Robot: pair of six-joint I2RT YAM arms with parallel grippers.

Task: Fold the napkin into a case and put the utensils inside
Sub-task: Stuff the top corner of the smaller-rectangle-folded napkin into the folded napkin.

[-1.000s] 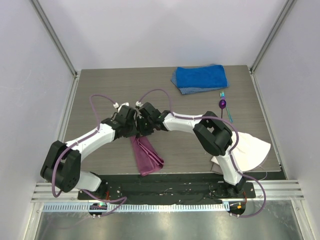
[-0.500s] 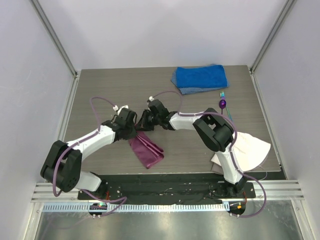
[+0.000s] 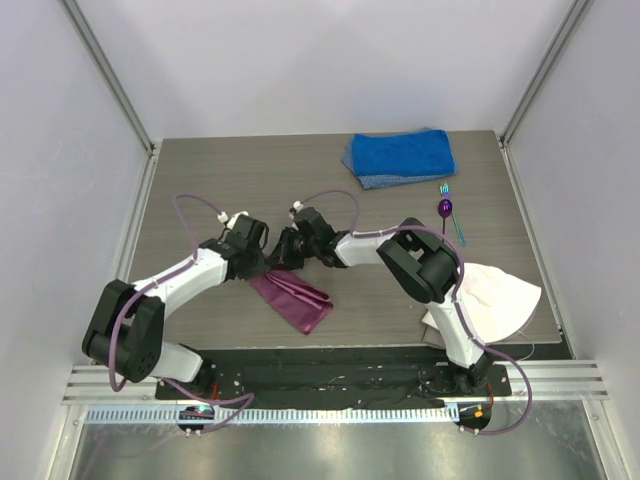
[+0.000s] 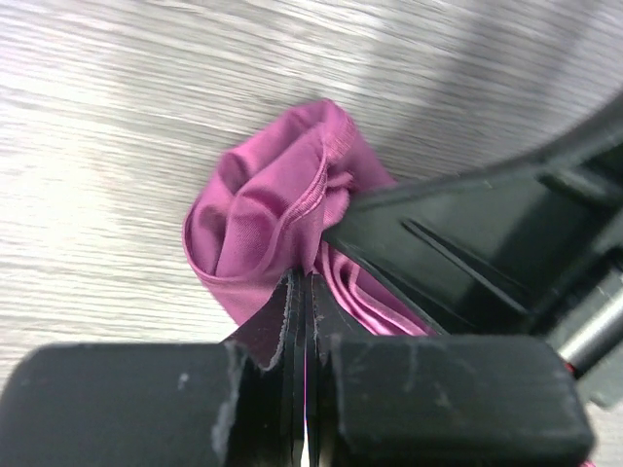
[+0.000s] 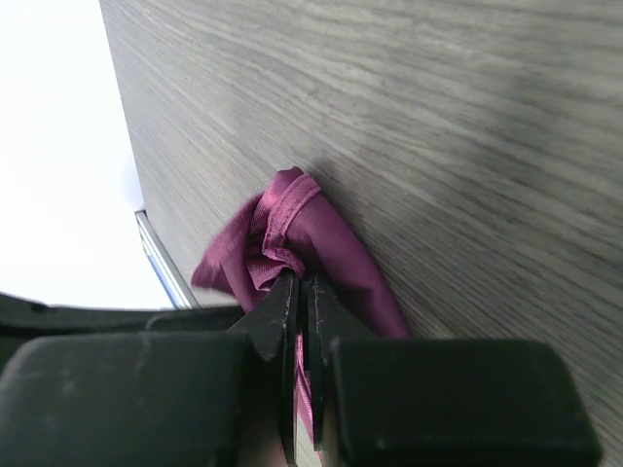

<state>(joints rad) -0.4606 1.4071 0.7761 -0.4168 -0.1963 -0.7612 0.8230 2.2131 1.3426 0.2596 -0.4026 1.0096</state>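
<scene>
The magenta-purple napkin (image 3: pixel 293 296) lies as a folded strip near the table's front centre. My left gripper (image 3: pixel 262 268) is shut on its upper left corner, and bunched cloth (image 4: pixel 273 209) shows past the fingertips (image 4: pixel 304 282). My right gripper (image 3: pixel 283 257) is shut on the corner beside it, with a cloth hem (image 5: pixel 282 233) pinched at the tips (image 5: pixel 300 284). The two grippers sit close together. The purple spoon (image 3: pixel 445 211) and teal fork (image 3: pixel 452 222) lie at the right, far from both grippers.
A thick blue towel (image 3: pixel 400 156) lies at the back right. A white cloth (image 3: pixel 503 297) lies at the right front edge beside the right arm's base. Grey walls stand on three sides of the wooden table (image 3: pixel 200 180).
Both grippers have moved slightly left while holding the napkin's corners. The napkin has swung from pointing down to lying slanted toward the lower right.
</scene>
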